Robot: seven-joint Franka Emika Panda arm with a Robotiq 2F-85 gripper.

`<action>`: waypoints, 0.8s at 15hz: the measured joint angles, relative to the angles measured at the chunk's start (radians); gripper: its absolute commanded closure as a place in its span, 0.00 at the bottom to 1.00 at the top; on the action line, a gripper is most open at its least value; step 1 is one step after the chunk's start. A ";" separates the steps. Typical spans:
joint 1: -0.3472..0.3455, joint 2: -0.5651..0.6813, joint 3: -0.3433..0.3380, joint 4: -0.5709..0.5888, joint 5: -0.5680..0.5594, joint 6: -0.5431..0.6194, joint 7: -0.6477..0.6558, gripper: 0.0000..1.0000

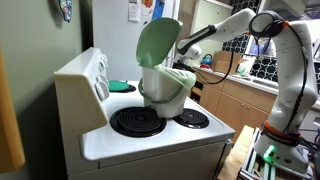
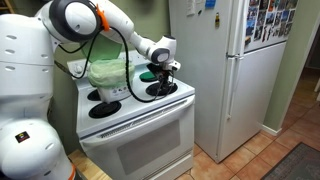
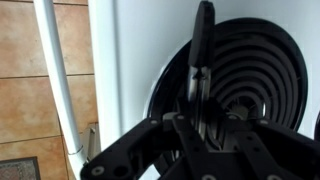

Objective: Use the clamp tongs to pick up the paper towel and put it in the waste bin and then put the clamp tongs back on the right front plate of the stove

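Clamp tongs are front and centre in the wrist view, a slim dark pair running from the gripper at 6 o'clock straight up toward 12, and the jaws are pinched together on their near end. Under the tongs lies a black coil burner, filling the 3 o'clock half of that view; whether the far tips touch the coils, I cannot tell. Off at 9 o'clock the white stove top ends, and past its edge there's a white bar and brown floor tiles. Over to an exterior view: the gripper hangs just above the burner at the 3 o'clock end of the stove, the white arm arching in from 10 o'clock, with a tall white fridge right beside the stove at 3 o'clock. The waste bin stands on the cooktop at 9 o'clock of the gripper, near it but apart. In an exterior view from another side, the waste bin has its pale green lid flipped upright, the light green liner shows at the rim, and a big front burner sits just at its 7 o'clock. The arm comes in from 2 o'clock there, and the gripper is mostly hidden behind the bin.
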 measured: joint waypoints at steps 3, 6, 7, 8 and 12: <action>-0.001 0.036 0.007 0.033 0.001 0.026 -0.032 0.94; -0.001 0.070 0.022 0.072 0.001 0.025 -0.040 0.94; -0.001 0.082 0.027 0.085 0.001 0.020 -0.041 0.94; -0.001 0.092 0.031 0.096 0.001 0.013 -0.041 0.94; -0.005 0.126 0.033 0.143 0.001 -0.035 -0.041 0.45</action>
